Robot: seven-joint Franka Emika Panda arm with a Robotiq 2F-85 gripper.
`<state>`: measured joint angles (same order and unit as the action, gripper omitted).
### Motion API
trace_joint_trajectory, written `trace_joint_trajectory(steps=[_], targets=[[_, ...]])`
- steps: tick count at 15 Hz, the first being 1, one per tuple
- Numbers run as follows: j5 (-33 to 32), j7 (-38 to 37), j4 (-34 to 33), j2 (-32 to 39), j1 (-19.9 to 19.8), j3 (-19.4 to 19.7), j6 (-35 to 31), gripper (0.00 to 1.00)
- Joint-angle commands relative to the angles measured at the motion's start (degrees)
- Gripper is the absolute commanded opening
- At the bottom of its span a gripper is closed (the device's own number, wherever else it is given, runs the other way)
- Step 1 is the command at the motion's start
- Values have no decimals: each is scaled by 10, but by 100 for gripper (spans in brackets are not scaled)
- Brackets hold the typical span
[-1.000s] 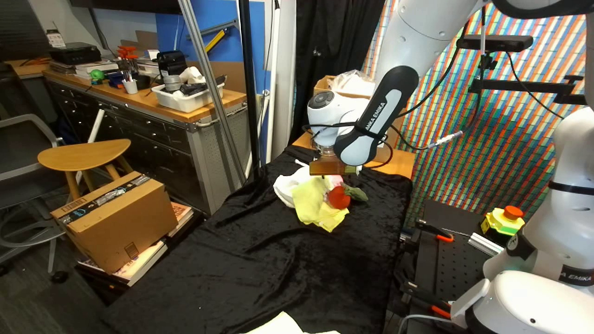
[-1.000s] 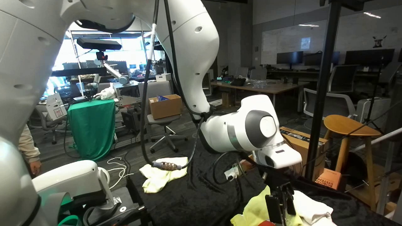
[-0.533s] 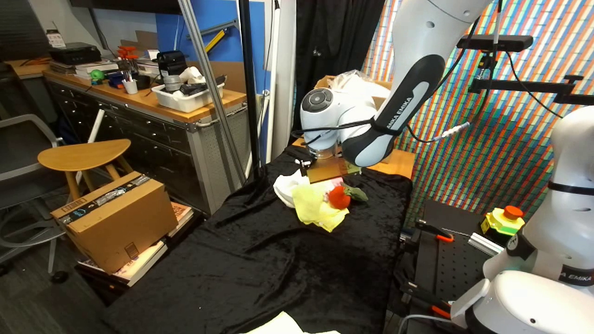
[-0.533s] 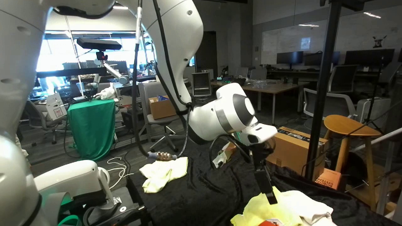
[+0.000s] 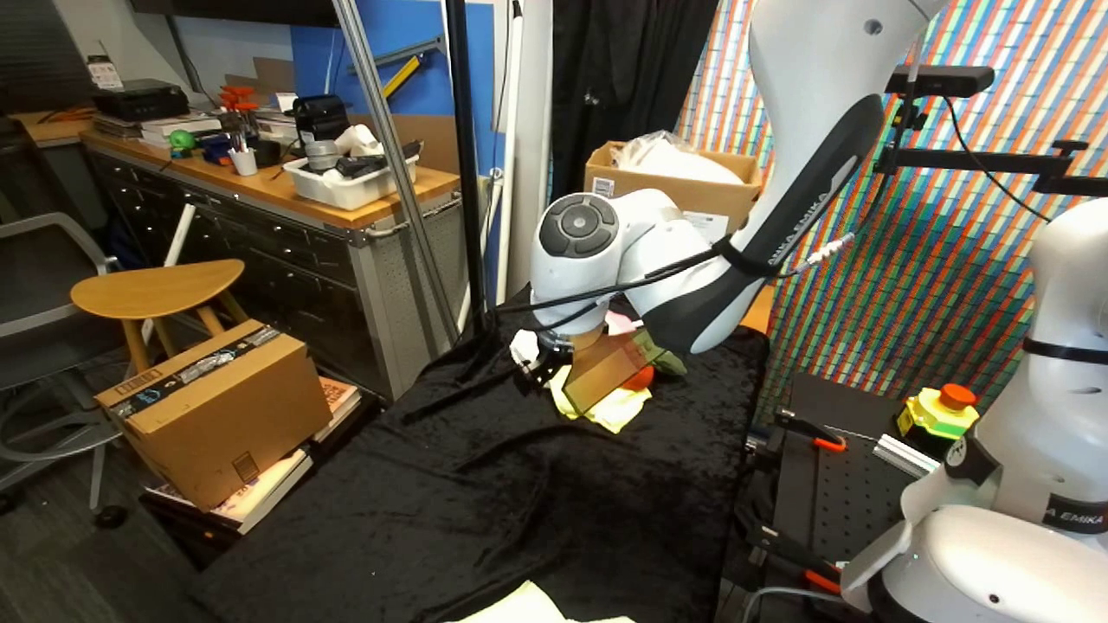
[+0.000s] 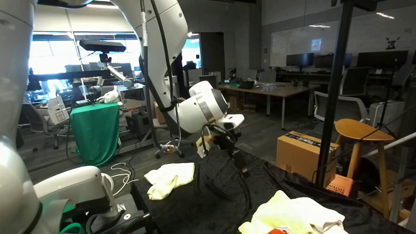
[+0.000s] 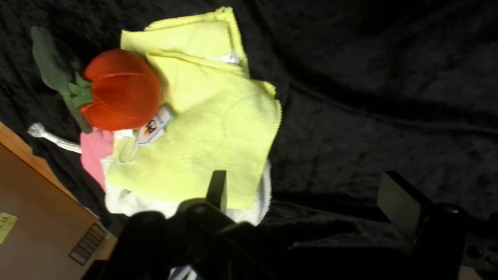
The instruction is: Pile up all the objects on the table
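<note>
A pile lies at one end of the black-covered table. In the wrist view a yellow cloth (image 7: 202, 132) lies over a white cloth (image 7: 140, 202), with a pink piece (image 7: 96, 151) and a white cord (image 7: 58, 140) sticking out. A red plush (image 7: 122, 91) with green leaves lies on its side, partly on the yellow cloth. A pale yellow cloth (image 6: 170, 178) lies crumpled at the table's other end; its edge shows in an exterior view (image 5: 532, 606). My gripper (image 7: 305, 190) is open and empty, above the table beside the pile; it shows in both exterior views (image 6: 242, 169) (image 5: 544, 368).
A cardboard box (image 5: 602, 169) stands behind the pile's end of the table. A taped cardboard box (image 5: 234, 407) and a wooden stool (image 5: 156, 290) stand beside the table. A dark upright post (image 6: 334, 87) rises at the table's side.
My gripper has moved away from over the pile toward the table's middle, and the wrist has turned. In an exterior view the pile is now uncovered. The cloths and plush look unmoved.
</note>
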<state>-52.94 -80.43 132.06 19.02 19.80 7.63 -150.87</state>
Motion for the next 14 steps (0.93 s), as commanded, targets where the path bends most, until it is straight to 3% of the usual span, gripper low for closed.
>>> trace_joint_trajectory(steps=[1, 9, 11, 13, 14], targets=[[5, 79, -24, 20, -20, -70, 2, 100], [73, 288, -51, 69, -8, -171, -13, 100], [108, 361, -43, 70, -8, -189, -14, 100], [136, 430, -40, 74, -36, -234, -5, 100], [167, 475, -41, 75, -28, -235, -3, 100]])
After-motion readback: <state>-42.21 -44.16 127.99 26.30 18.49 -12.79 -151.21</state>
